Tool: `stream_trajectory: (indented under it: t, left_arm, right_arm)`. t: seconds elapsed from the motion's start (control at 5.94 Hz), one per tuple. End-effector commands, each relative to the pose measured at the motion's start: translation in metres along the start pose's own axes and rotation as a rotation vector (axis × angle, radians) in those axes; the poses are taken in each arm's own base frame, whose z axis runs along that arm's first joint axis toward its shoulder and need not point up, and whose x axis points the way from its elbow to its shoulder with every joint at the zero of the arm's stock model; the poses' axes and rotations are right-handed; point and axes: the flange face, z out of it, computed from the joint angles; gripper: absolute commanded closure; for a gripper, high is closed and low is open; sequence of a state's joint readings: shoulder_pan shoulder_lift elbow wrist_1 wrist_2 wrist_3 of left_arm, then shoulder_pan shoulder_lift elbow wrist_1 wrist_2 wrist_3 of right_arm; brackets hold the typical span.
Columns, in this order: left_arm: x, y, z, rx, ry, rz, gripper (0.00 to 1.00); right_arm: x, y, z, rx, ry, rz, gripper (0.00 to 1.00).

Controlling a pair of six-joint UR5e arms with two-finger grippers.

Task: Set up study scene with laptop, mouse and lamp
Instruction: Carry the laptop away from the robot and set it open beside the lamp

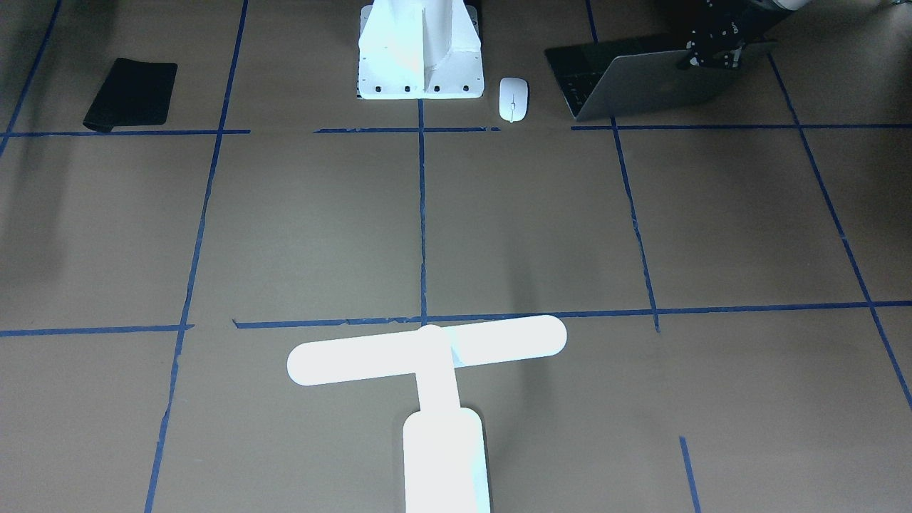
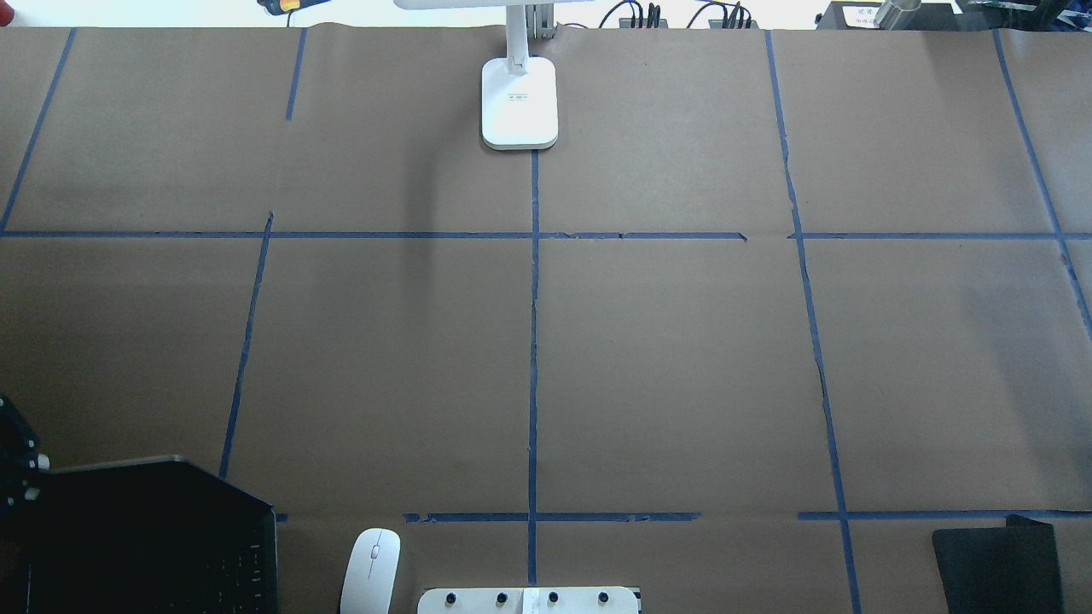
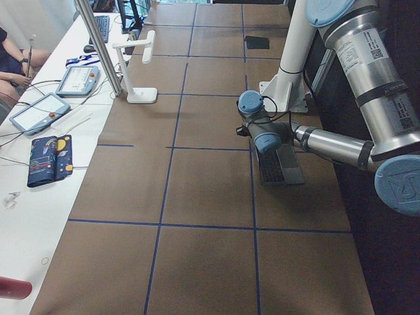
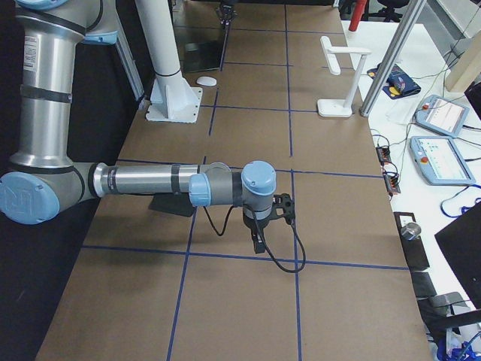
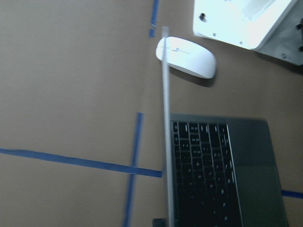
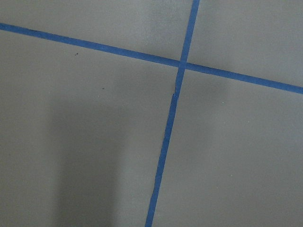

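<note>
The grey laptop (image 1: 641,85) stands half open at the robot's near left corner, black keys showing in the left wrist view (image 5: 203,175). My left gripper (image 1: 712,55) is shut on the lid's top edge; it also shows at the overhead view's left edge (image 2: 21,482). The white mouse (image 1: 513,98) lies between the laptop and the pedestal, apart from both. The glowing T-shaped lamp (image 1: 427,356) stands at the far middle edge. My right gripper (image 4: 259,237) hangs low over bare paper, and it is open.
A white bolted pedestal (image 1: 420,57) stands at the robot's middle. A black mat (image 1: 132,92) lies at the robot's near right. Brown paper with blue tape lines (image 2: 533,341) covers the table. Tablets and cables (image 3: 39,111) lie on a side bench beyond the far edge.
</note>
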State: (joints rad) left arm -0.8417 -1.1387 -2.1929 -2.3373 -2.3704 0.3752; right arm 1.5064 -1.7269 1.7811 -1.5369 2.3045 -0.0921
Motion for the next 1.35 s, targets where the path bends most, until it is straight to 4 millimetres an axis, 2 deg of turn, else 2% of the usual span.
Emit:
stream_trajectory:
  t: [0.0, 0.34, 0.51, 0.67, 0.84, 1.18]
  left_arm:
    - [-0.053, -0.006, -0.036, -0.011, -0.139, 0.146, 1.0]
    - [-0.089, -0.047, -0.034, -0.044, -0.131, 0.183, 1.0]
    - [-0.115, -0.081, -0.042, -0.067, -0.138, 0.193, 1.0]
    - [-0.141, -0.123, -0.043, -0.08, -0.132, 0.177, 1.0]
    - [-0.179, -0.162, -0.038, -0.088, -0.131, 0.163, 1.0]
    - [-0.24, -0.215, -0.024, -0.078, -0.141, 0.162, 1.0]
  right_arm:
    - [0.0, 0.0, 0.0, -0.001, -0.001, 0.001, 0.0]
    - [0.0, 0.0, 0.0, 0.0, -0.001, 0.0, 0.0]
    - [0.0, 0.0, 0.0, 0.0, -0.001, 0.0, 0.0]
    - [0.0, 0.0, 0.0, 0.0, -0.001, 0.0, 0.0]
    - [0.0, 0.0, 0.0, 0.0, 0.0, 0.0, 0.0]
    - [0.0, 0.0, 0.0, 0.0, 0.0, 0.0, 0.0]
